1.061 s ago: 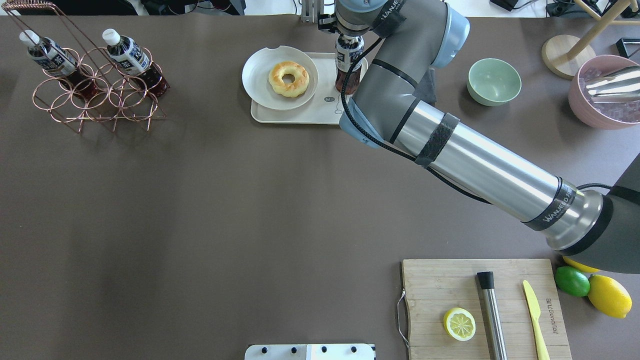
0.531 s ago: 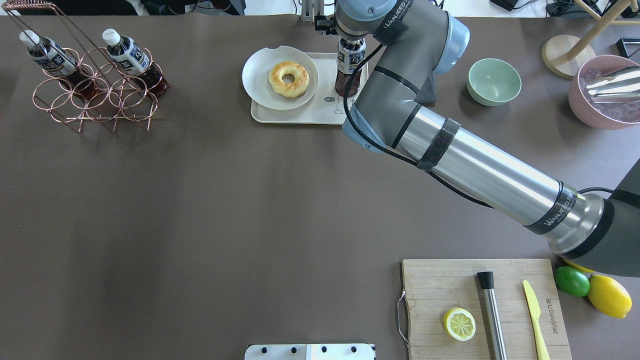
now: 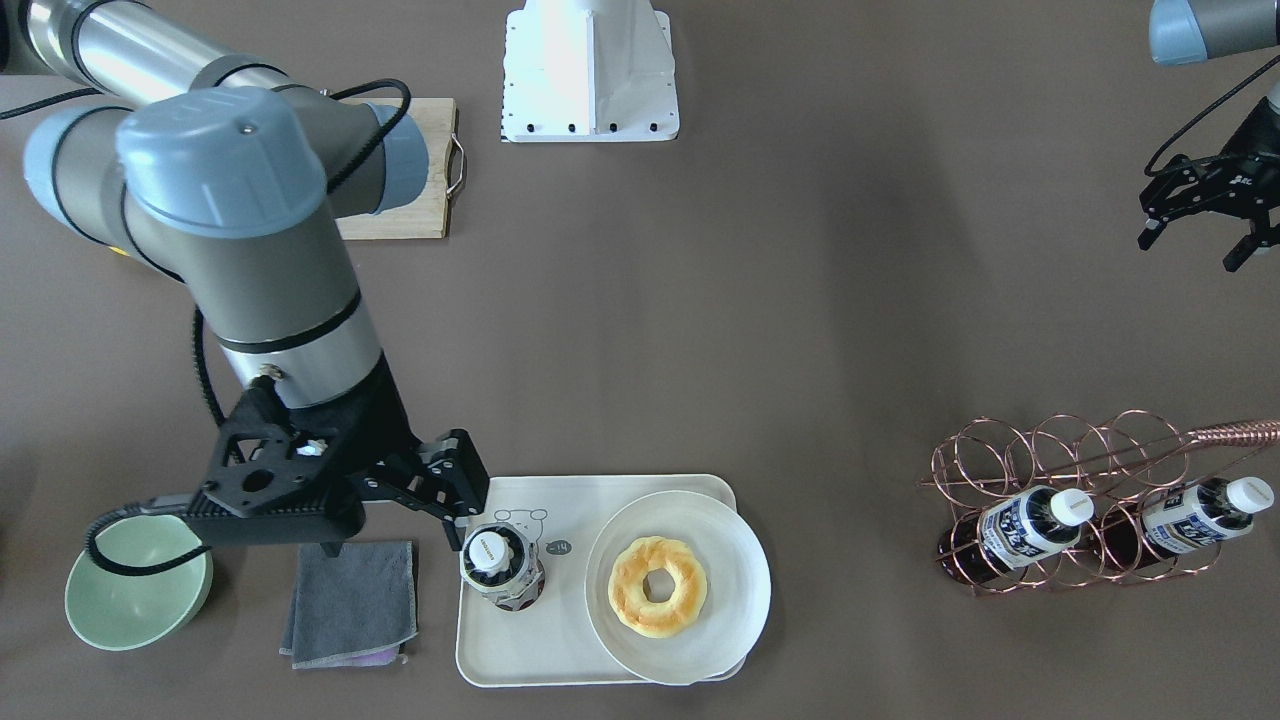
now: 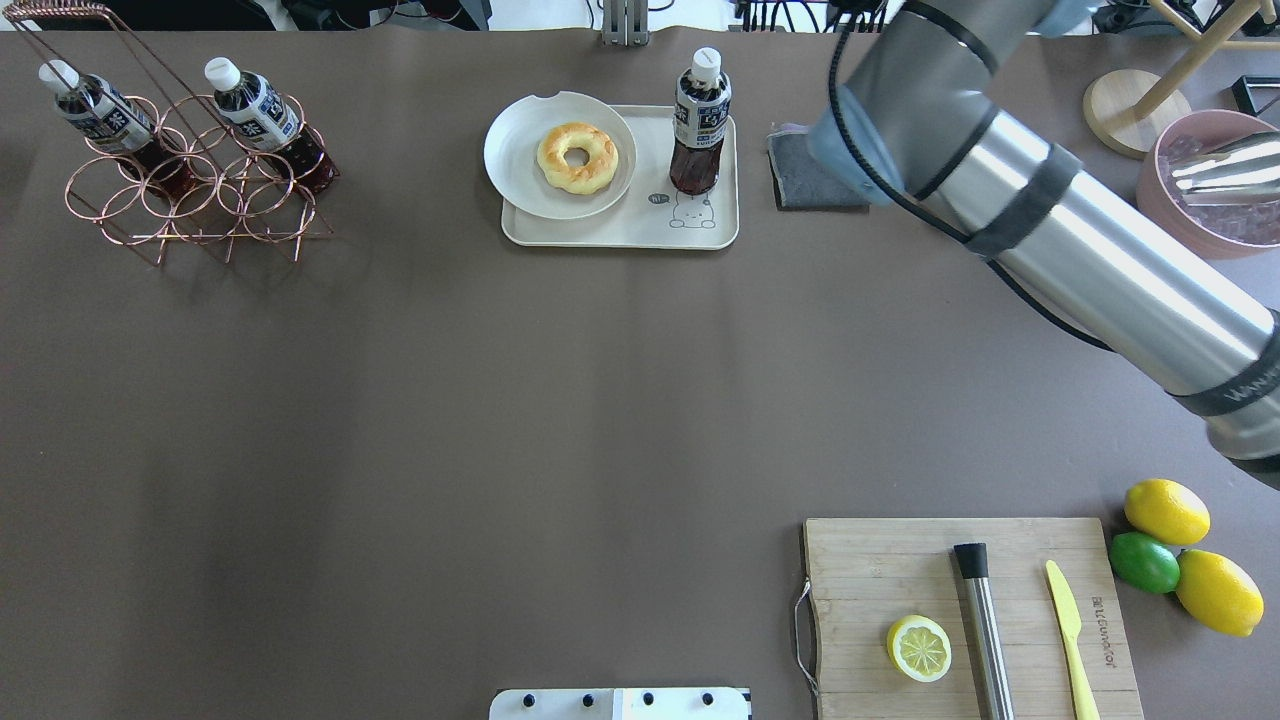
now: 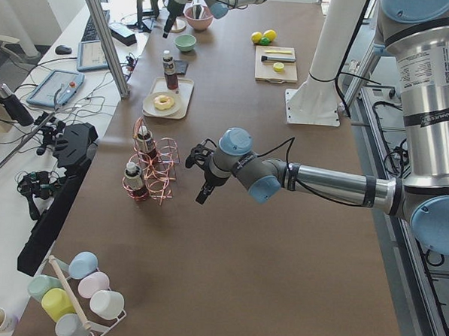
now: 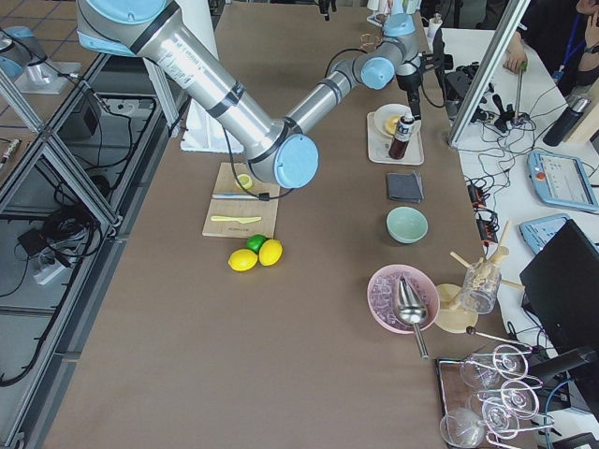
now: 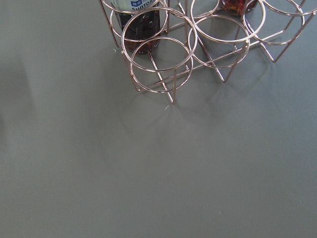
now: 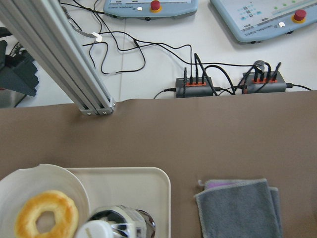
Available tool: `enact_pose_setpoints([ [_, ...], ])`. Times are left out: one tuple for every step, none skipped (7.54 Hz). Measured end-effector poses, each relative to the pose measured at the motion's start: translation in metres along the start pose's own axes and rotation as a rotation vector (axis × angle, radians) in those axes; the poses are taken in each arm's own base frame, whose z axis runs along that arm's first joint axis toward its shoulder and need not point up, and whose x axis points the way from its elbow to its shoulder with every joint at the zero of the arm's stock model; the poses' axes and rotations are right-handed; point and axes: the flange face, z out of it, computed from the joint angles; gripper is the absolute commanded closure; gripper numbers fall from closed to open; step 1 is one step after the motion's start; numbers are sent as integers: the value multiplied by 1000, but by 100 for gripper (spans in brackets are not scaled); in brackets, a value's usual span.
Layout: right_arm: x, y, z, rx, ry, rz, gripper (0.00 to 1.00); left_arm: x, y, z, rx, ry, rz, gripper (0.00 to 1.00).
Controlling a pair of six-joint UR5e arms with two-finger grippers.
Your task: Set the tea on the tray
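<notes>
Over the table (image 4: 500,400), the right gripper (image 3: 392,540) is hovering with jaws apart at the tray's (image 4: 600,230) edge, while the left gripper (image 3: 1190,250), also spread, is hanging well away from the tray. On the tray, beside a plate (image 4: 510,150), the tea (image 4: 698,130) is standing upright, free of both grippers.

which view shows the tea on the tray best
Overhead exterior: the tea stands in full, label showing, on the tray. Front-facing shows it mostly from above, the right wrist view crops it, and the side views show it small.
</notes>
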Motion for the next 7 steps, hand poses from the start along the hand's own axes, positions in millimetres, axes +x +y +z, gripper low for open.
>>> enact_pose_setpoints([
  [54, 14, -11, -44, 18, -7, 0, -3, 1, -3, 2, 4, -7, 1],
  [119, 29, -23, -97, 32, -16, 0, -9, 3, -8, 0, 26, -22, 1],
  [193, 53, -39, -135, 51, -33, 0, -27, 8, -18, 0, 47, -36, 1],
  [263, 82, -54, -157, 80, -68, 0, -54, 17, -28, 2, 57, -39, 1],
  [333, 112, -68, -185, 123, -113, 0, -83, 26, -38, 10, 61, -52, 1],
  [406, 139, -79, -225, 174, -166, 0, -112, 36, -50, 21, 48, -66, 1],
  [476, 154, -91, -262, 215, -215, 0, -137, 46, -64, 25, 24, -59, 1],
])
